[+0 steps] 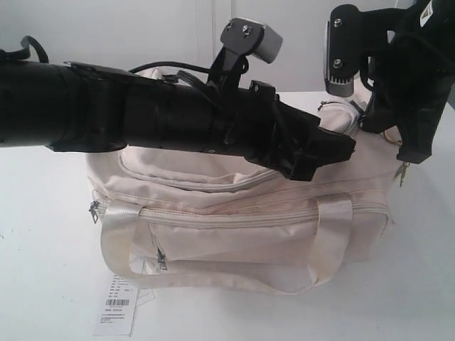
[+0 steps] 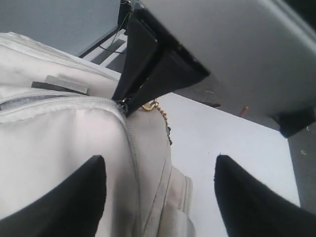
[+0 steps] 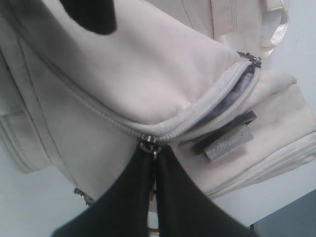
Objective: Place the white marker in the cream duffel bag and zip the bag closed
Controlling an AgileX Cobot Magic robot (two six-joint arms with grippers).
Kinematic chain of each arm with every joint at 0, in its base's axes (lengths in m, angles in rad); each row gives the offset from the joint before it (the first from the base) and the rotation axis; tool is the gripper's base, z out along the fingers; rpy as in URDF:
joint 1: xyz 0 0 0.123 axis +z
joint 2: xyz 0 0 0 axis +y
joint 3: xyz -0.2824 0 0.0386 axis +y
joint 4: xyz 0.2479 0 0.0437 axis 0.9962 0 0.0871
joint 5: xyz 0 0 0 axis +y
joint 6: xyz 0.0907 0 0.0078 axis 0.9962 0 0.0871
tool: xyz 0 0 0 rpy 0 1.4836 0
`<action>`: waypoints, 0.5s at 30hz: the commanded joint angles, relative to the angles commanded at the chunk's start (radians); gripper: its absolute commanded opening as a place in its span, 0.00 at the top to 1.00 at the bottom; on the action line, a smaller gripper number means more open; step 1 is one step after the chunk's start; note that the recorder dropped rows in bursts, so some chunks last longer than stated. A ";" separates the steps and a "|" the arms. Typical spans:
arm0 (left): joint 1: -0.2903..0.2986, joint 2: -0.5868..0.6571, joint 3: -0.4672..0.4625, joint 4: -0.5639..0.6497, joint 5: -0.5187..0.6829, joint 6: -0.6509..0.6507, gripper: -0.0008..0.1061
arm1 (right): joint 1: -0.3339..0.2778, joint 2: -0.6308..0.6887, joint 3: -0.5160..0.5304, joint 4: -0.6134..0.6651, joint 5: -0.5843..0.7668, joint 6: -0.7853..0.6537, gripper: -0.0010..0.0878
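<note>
The cream duffel bag [image 1: 234, 213] lies on the white table, its strap handle [image 1: 213, 277] draped down the front. My right gripper [image 3: 154, 153] is shut on the top zipper's pull [image 3: 149, 144] at the bag's right end. Beyond the slider a short stretch of zipper gapes, showing grey lining [image 3: 232, 94]. The left gripper [image 2: 160, 158] is open and hovers over that same end of the bag, nothing between its fingers. It reaches across the bag top in the exterior view [image 1: 340, 150]. A gold charm chain [image 2: 160, 112] hangs by the slider. No white marker shows in any view.
A white paper barcode tag [image 1: 117, 312] lies on the table [image 1: 43, 270] at the bag's front left corner. The left arm [image 1: 142, 114] spans the bag's top. The right arm [image 1: 419, 78] stands over the bag's right end. A grey patch [image 3: 228, 142] sits below the zipper.
</note>
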 joint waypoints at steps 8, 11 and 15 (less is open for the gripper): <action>0.000 0.031 0.000 0.000 -0.027 0.001 0.69 | 0.000 0.000 0.000 0.000 -0.002 0.014 0.99; 0.000 0.031 0.000 0.000 -0.022 0.001 0.97 | 0.000 0.000 0.000 0.000 -0.002 0.018 0.99; 0.000 0.031 0.000 0.000 0.007 0.025 0.99 | 0.000 0.000 0.000 -0.011 -0.008 0.043 0.99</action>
